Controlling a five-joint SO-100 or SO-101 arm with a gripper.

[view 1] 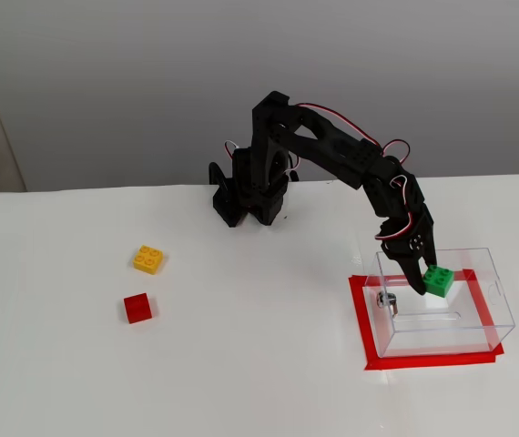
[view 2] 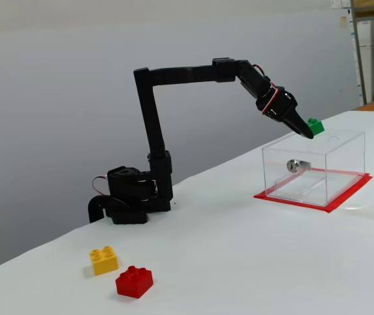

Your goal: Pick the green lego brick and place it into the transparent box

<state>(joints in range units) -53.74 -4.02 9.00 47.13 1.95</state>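
Note:
The green lego brick (view 1: 439, 279) (view 2: 316, 126) is pinched in my black gripper (view 1: 424, 281) (view 2: 309, 130), which is shut on it. Brick and fingertips hang just above the open top of the transparent box (view 1: 478, 314) (view 2: 318, 172), over its rear part in a fixed view. The box stands on a red tape rectangle (view 1: 363, 328) (view 2: 285, 198) at the right of the white table, with a small metal fitting (view 1: 384, 299) (view 2: 294, 165) on one wall.
A yellow studded brick (view 1: 147, 259) (view 2: 103, 260) and a red brick (view 1: 137, 308) (view 2: 134, 281) lie on the white table far from the box. The arm's base (view 1: 246, 196) (view 2: 129, 200) sits at the table's back edge.

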